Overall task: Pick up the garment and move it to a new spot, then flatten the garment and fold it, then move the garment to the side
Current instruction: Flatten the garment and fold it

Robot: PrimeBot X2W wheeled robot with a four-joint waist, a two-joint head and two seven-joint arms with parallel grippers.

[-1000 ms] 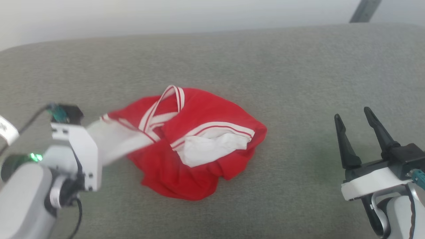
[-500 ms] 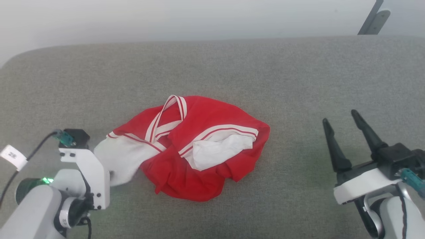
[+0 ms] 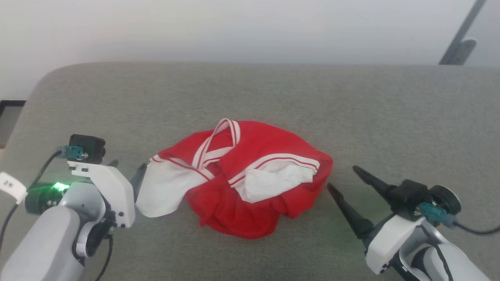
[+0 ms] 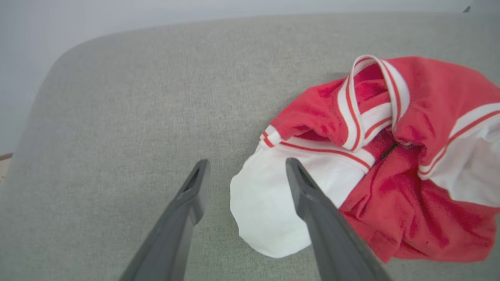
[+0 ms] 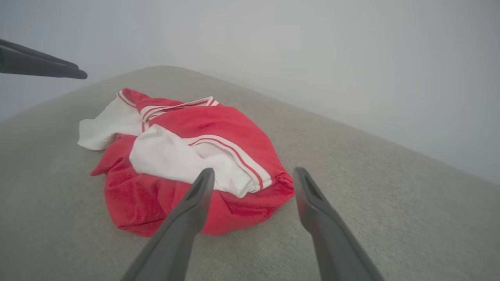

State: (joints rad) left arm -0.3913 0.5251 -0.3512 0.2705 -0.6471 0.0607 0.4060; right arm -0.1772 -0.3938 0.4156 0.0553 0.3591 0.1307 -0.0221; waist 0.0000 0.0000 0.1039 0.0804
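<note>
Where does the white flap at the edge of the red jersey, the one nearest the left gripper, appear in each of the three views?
Head view: the white flap lies left of centre, low, at the left edge of the jersey.
Left wrist view: bottom centre.
Right wrist view: upper left, at the jersey's far end.
Shared landmark: the striped loop, next to the flap.

Head view: high vantage, faces forward and down onto grey textured fabric surface (image 3: 273,89); crumpled red-and-white jersey (image 3: 250,183) at frame centre, mid-distance.
Left wrist view: low, close, looks along left gripper (image 4: 247,162); jersey in right half of frame.
Right wrist view: low, slightly farther back, looks along right gripper (image 5: 254,171) from opposite side; jersey left of centre.
All three views share jersey and grey surface.
</note>
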